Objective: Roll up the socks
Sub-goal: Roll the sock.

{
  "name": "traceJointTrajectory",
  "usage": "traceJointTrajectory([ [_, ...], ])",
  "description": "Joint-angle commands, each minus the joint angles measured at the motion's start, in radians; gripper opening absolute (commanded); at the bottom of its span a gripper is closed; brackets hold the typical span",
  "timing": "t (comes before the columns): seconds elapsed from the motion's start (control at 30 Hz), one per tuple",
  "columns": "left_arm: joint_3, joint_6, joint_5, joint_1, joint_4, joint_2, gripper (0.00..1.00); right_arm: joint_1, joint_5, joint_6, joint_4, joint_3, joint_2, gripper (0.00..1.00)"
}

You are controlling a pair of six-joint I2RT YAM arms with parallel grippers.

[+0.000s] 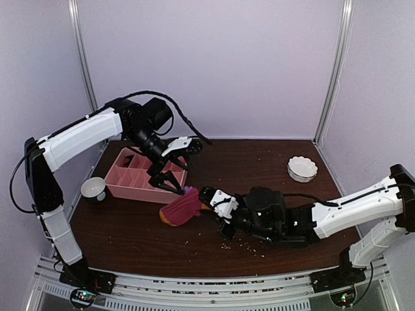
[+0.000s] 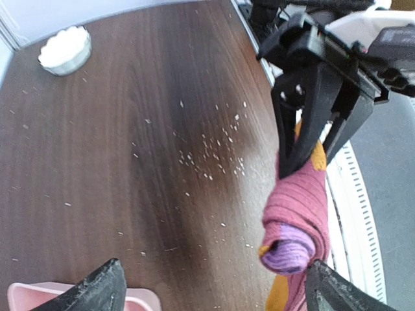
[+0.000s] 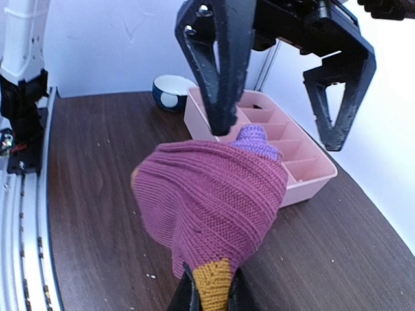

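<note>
The socks [image 1: 183, 208] are a dark red bundle with a purple end and orange patches, held well above the table in front of the pink tray. My right gripper [image 1: 211, 198] is shut on the bundle's right end; in the right wrist view it [image 3: 213, 293] pinches an orange patch of the socks [image 3: 214, 201]. My left gripper [image 1: 174, 186] is wide open at the bundle's upper left. In the left wrist view it [image 2: 214, 291] spans wide, with the socks' purple rolled end [image 2: 292, 249] close by its right fingertip [image 2: 334, 291]; I cannot tell if they touch.
The pink divided tray [image 1: 133, 184] stands at the left, also in the right wrist view [image 3: 311, 172]. A white-and-dark cup [image 1: 94, 189] sits left of it. A white scalloped dish [image 1: 302, 168] is at the back right. Crumbs [image 1: 241, 243] lie near the right arm.
</note>
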Motion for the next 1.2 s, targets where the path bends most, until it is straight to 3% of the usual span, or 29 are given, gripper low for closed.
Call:
traceJointTrajectory([
  [0.0, 0.192, -0.055, -0.01, -0.01, -0.132, -0.05, 0.98, -0.011, -0.122, 0.045, -0.026, 0.055, -0.072, 0.0],
  [0.13, 0.342, -0.148, -0.202, -0.009, -0.173, -0.113, 0.98, -0.014, -0.177, 0.056, -0.016, 0.077, -0.107, 0.0],
  [0.2, 0.269, -0.254, -0.383, -0.008, -0.089, -0.177, 0.98, -0.018, -0.209, 0.062, -0.009, 0.084, -0.115, 0.0],
  [0.27, 0.151, -0.264, -0.446, 0.011, -0.041, -0.251, 0.98, -0.025, -0.254, 0.066, -0.009, 0.096, -0.116, 0.0],
  [0.37, 0.111, -0.186, -0.351, 0.016, -0.07, -0.288, 0.98, -0.047, -0.349, 0.099, -0.049, 0.124, -0.108, 0.0],
  [0.57, 0.105, -0.062, 0.049, -0.005, -0.184, -0.316, 0.98, -0.152, -0.589, 0.285, -0.054, 0.155, -0.078, 0.0],
  [0.83, 0.114, -0.044, 0.064, -0.091, -0.164, -0.249, 0.98, -0.213, -0.88, 0.439, -0.034, 0.213, -0.036, 0.0],
  [1.03, 0.165, 0.024, 0.033, -0.096, -0.157, -0.231, 0.81, -0.22, -1.042, 0.555, 0.007, 0.287, 0.027, 0.0],
  [1.17, 0.135, 0.068, -0.008, -0.122, -0.161, -0.253, 0.76, -0.221, -1.058, 0.589, 0.013, 0.307, 0.048, 0.0],
])
